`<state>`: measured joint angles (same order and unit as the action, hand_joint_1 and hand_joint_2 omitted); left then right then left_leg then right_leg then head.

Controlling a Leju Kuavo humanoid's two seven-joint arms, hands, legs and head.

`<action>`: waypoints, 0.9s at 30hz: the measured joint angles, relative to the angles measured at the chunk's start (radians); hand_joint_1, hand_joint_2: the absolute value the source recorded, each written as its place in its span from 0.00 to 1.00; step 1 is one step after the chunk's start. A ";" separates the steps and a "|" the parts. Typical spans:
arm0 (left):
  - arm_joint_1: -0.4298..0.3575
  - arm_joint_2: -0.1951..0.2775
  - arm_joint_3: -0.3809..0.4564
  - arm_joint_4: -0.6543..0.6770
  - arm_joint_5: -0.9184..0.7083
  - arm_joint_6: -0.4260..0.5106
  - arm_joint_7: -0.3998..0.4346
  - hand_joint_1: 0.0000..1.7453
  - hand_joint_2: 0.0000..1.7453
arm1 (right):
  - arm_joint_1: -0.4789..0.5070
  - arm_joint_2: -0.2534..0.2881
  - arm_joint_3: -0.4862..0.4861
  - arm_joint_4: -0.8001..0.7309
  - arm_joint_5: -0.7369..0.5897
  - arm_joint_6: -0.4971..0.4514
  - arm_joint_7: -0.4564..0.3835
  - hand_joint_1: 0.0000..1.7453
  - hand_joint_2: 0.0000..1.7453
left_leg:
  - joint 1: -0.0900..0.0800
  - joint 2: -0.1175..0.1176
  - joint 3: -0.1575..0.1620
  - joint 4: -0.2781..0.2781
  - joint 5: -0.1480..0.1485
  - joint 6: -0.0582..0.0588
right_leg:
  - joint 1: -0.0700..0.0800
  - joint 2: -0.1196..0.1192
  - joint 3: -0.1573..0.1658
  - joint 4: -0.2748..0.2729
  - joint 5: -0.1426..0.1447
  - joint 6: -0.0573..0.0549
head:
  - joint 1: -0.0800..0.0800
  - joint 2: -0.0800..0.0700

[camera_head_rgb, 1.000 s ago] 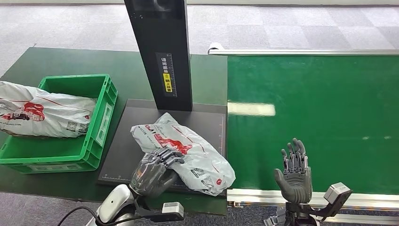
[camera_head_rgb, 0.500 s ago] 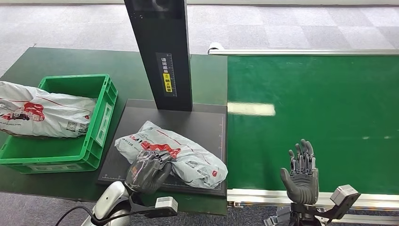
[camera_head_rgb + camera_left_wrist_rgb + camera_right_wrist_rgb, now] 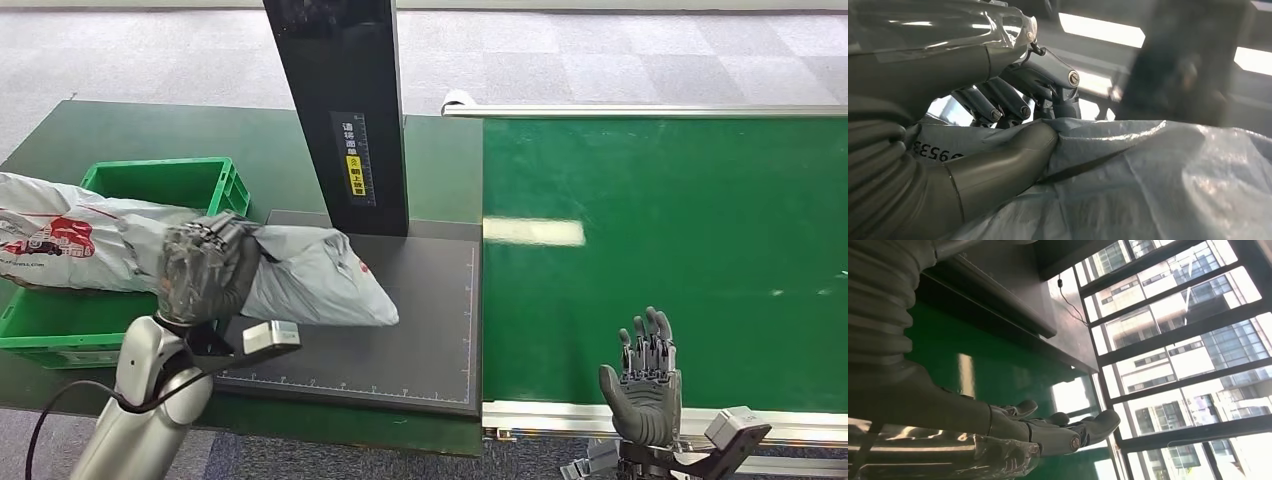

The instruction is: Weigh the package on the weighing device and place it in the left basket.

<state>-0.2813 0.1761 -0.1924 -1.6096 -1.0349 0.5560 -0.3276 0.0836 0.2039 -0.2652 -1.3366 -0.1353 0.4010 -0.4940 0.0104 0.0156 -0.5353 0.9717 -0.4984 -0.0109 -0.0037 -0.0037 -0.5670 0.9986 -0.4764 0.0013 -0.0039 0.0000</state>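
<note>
Left hand (image 3: 205, 268) has our package (image 3: 315, 280) gripped, lifted off the scale plate (image 3: 420, 300) just beside it, right at the green basket (image 3: 225, 185) rim. Looks like weighing's done; we just need the drop. Right hand (image 3: 640, 385) idles, fingers spread.

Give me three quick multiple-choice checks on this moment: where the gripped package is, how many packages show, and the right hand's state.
1. The gripped package is:
A. flat on the belt
B. lifted between the scale plate and the green basket
C. on the floor

2. Packages in the head view:
A. one
B. two
C. four

3. The right hand is:
A. open, holding nothing
B. holding a package
C. pressing the plate

Answers: 1 B, the left hand holds it up by the basket's rim. 2 B, another package lies in the basket. 3 A, fingers apart over the belt.
</note>
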 joint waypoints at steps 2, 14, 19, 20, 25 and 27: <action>-0.042 0.019 0.051 -0.005 -0.004 0.027 0.011 1.00 1.00 | 0.006 0.001 0.000 -0.003 -0.007 -0.007 0.000 0.00 1.00 | 0.000 0.000 0.000 0.000 0.000 0.000 | 0.000 0.000 0.000 0.000 0.000 0.000 | 0.000 0.000; -0.263 0.091 0.360 0.084 -0.283 0.134 0.037 1.00 1.00 | -0.028 -0.005 0.070 0.019 -0.050 -0.062 -0.006 0.00 1.00 | 0.000 0.002 0.000 0.000 0.000 0.000 | 0.000 0.001 -0.001 0.000 0.000 0.000 | 0.000 0.000; -0.311 0.148 0.417 0.247 -0.421 0.134 0.167 1.00 1.00 | -0.059 -0.013 0.093 0.038 -0.068 -0.084 -0.003 0.00 1.00 | 0.000 0.002 0.000 0.000 0.001 -0.001 | 0.000 0.001 -0.001 0.001 0.000 0.000 | 0.000 0.000; -0.312 0.158 0.422 0.282 -0.440 0.134 0.193 1.00 1.00 | -0.063 -0.015 0.095 0.041 -0.069 -0.087 -0.003 0.00 1.00 | 0.000 0.002 0.000 0.000 0.001 -0.001 | 0.000 0.001 -0.001 0.001 0.000 0.000 | 0.000 0.000; -0.312 0.177 0.428 0.419 -0.498 0.134 0.280 1.00 1.00 | -0.075 -0.022 0.098 0.051 -0.069 -0.096 -0.004 0.00 1.00 | 0.000 0.002 -0.001 0.000 0.001 -0.001 | 0.000 0.001 -0.002 0.001 0.000 0.000 | 0.000 0.000; -0.312 0.180 0.423 0.468 -0.520 0.133 0.314 0.99 1.00 | -0.078 -0.024 0.099 0.052 -0.068 -0.097 -0.005 0.00 1.00 | 0.000 0.002 -0.002 0.000 0.001 -0.001 | 0.000 0.001 -0.002 0.001 0.000 0.000 | 0.000 0.000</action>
<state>-0.5931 0.3563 0.2302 -1.1416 -1.5552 0.6893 -0.0140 0.0059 0.1795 -0.1667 -1.2848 -0.2030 0.3043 -0.4987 0.0103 0.0172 -0.5370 0.9717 -0.4977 -0.0120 -0.0036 -0.0028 -0.5693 0.9998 -0.4763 0.0010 -0.0035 0.0000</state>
